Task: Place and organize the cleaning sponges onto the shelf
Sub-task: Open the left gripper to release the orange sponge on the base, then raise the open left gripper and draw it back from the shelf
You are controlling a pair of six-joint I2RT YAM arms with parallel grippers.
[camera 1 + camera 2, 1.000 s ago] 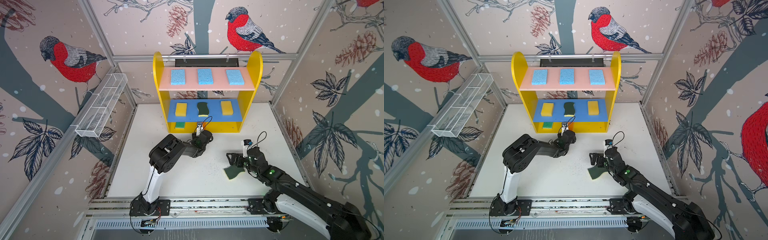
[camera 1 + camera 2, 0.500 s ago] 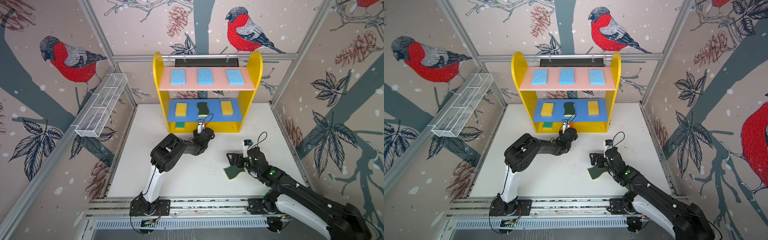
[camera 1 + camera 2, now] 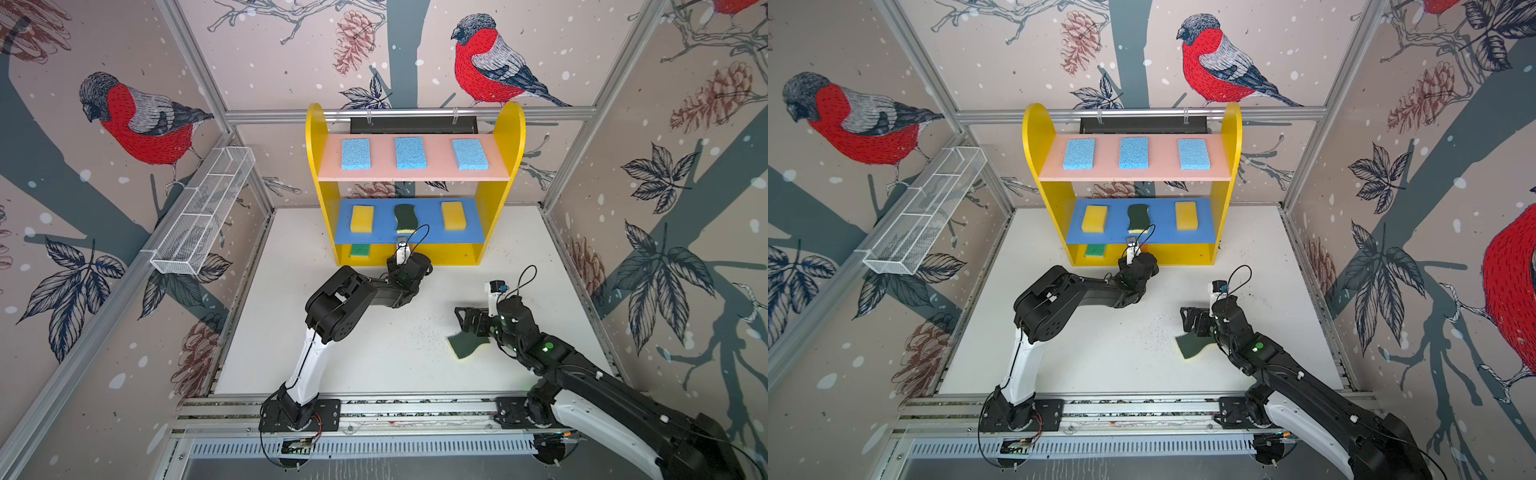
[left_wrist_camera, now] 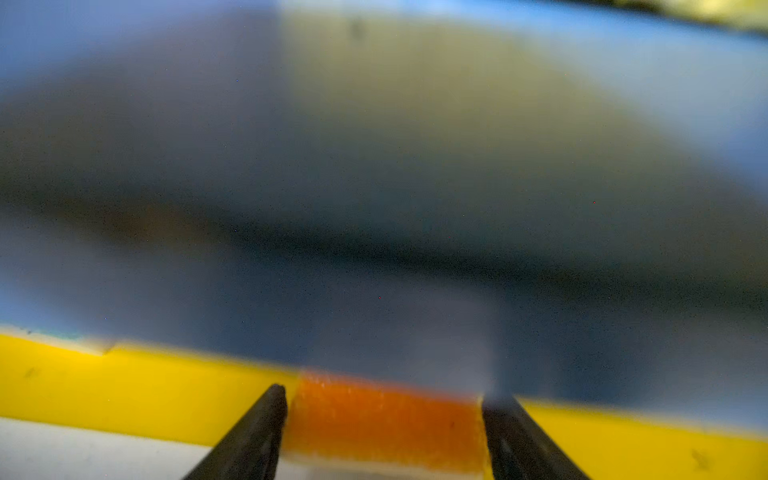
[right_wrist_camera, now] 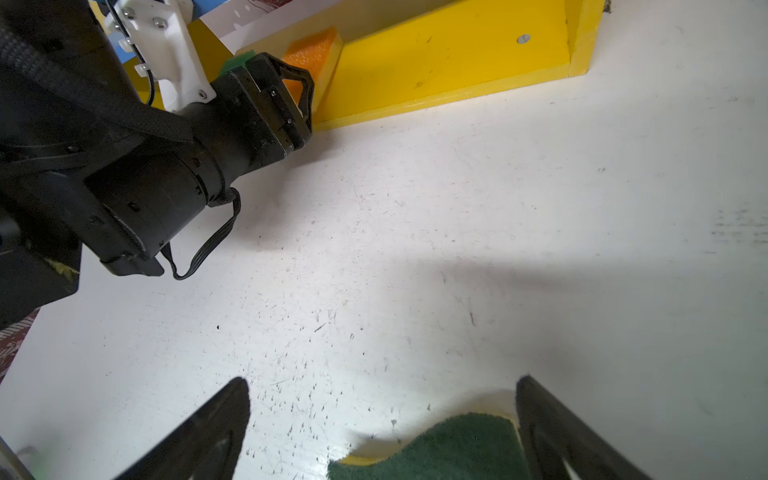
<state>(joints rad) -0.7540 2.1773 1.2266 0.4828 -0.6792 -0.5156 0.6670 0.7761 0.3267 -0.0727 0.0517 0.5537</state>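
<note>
Left tool [image 4: 386, 395] flanks orange-topped sponge [image 4: 386, 424] at shelf [image 3: 316, 166] bottom front edge, pinch indeterminate; right tool [image 5: 383, 381], spread wide, straddles green scourer [image 3: 463, 345] on open desk [image 3: 395, 353], lower right.

Your yellow-sided shelf [image 3: 314, 137] stands at 12 o'clock on the tabletop [image 3: 374, 353], with three light-blue sponges [image 3: 409, 153] on pink, two yellow blocks [image 3: 362, 218] flanking a wavy scourer [image 3: 404, 217] on blue, green-topped sponge [image 3: 360, 250] and orange-topped sponge [image 5: 309, 52] on the bottom, and second scourer [image 3: 465, 343] flat toward 4 o'clock.
</note>
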